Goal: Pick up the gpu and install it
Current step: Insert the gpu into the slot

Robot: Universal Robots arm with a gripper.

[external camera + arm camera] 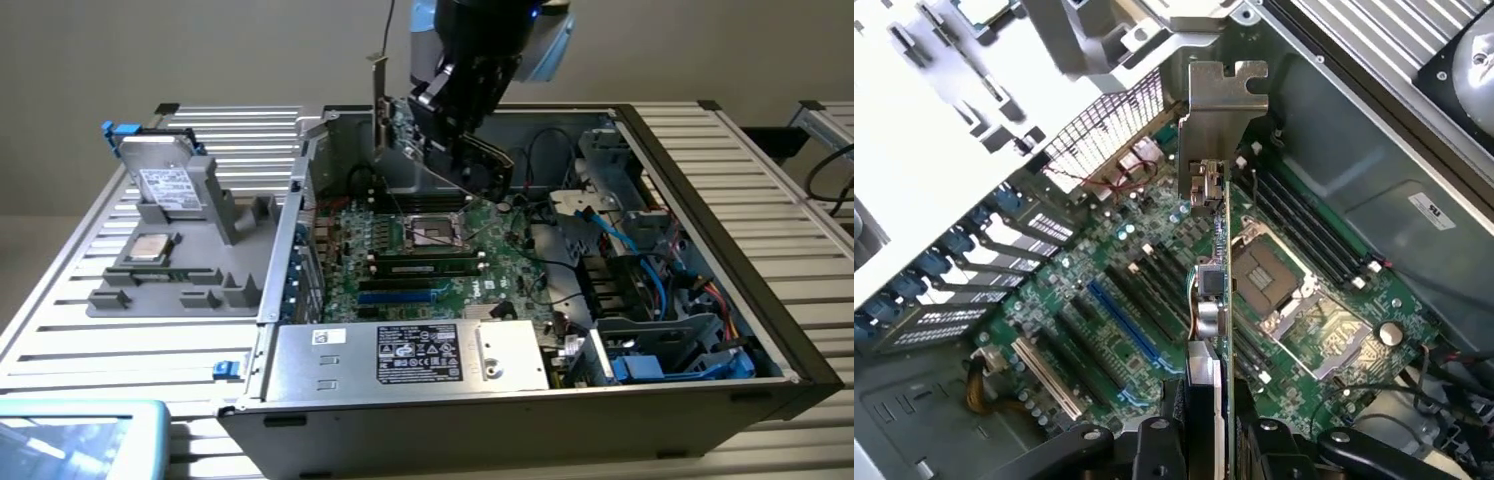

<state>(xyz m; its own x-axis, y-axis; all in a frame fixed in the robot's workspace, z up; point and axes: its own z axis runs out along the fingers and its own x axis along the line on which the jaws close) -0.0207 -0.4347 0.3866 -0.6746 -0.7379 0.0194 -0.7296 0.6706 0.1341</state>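
Pinching the thin green gpu card edge-on, the black gripper hangs over the large green motherboard, at six o'clock below it in the exterior view.

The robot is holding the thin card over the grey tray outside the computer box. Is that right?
No. The fingers hold the gpu over the green motherboard inside the open computer case, not over the grey tray outside it. The wrist view shows the motherboard right beneath the card.
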